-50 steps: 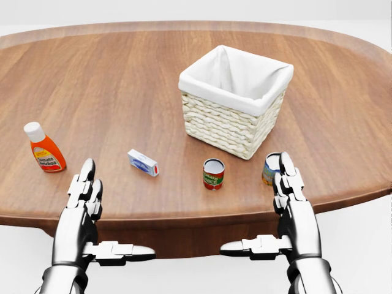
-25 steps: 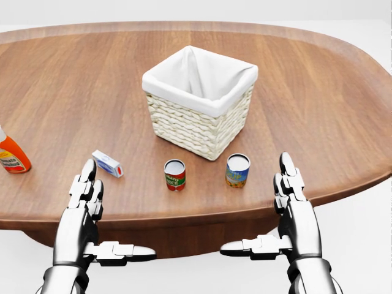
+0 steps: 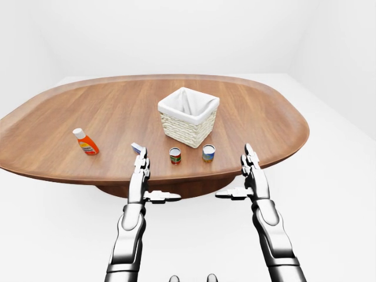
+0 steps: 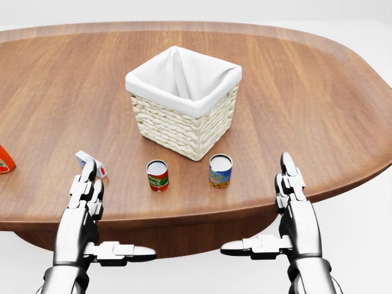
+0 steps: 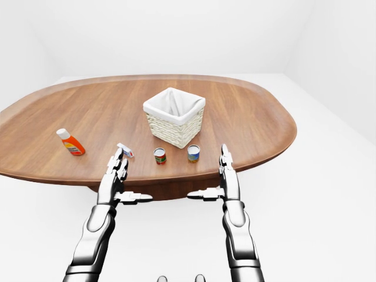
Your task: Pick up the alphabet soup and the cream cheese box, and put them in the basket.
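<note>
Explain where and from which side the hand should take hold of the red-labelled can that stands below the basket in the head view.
Grip the red-labelled can round its curved side wall, probably coming in from the view's bottom edge. It stands upright on the table, clear of the blue-and-yellow can to its right and the basket above, so fingers fit either side. The left hand, open, seems nearer.

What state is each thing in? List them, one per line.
basket: upright, nothing visible inside
red can: upright on table
blue-yellow can: upright on table
cream cheese box: lying flat, partly hidden
orange bottle: upright, capped
left hand: open, empty
right hand: open, empty
</note>
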Controlling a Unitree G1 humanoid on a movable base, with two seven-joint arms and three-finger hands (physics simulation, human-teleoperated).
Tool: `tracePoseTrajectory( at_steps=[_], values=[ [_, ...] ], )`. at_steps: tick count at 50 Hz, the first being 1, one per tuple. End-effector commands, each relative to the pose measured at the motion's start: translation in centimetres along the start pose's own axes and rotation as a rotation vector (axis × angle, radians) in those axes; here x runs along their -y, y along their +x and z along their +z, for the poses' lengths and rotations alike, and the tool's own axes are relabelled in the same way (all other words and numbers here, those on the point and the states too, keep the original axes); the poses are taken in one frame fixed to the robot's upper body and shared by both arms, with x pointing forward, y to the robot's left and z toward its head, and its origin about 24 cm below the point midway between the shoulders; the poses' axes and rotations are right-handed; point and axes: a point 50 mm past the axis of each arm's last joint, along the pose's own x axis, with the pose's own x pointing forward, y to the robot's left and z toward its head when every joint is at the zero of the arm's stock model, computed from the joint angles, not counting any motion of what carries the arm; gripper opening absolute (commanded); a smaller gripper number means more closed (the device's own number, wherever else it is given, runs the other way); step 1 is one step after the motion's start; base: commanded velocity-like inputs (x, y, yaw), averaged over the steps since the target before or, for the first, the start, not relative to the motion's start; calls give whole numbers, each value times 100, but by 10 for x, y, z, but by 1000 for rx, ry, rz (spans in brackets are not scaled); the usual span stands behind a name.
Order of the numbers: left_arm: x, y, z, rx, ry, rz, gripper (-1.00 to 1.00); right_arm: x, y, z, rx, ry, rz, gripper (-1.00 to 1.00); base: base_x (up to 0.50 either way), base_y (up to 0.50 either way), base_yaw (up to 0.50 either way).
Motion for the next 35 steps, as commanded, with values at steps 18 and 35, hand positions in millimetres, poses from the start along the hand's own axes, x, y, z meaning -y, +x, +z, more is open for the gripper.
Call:
tracePoseTrajectory(
  at_steps=[18, 35],
  values=[
    [-1, 1, -1, -1, 0, 3, 100, 0, 0, 1, 5, -17, -2, 100, 4, 0, 0],
    [0, 0, -1, 0, 3, 4, 100, -1, 0, -1, 5, -25, -3, 100, 18, 0, 0]
  ],
)
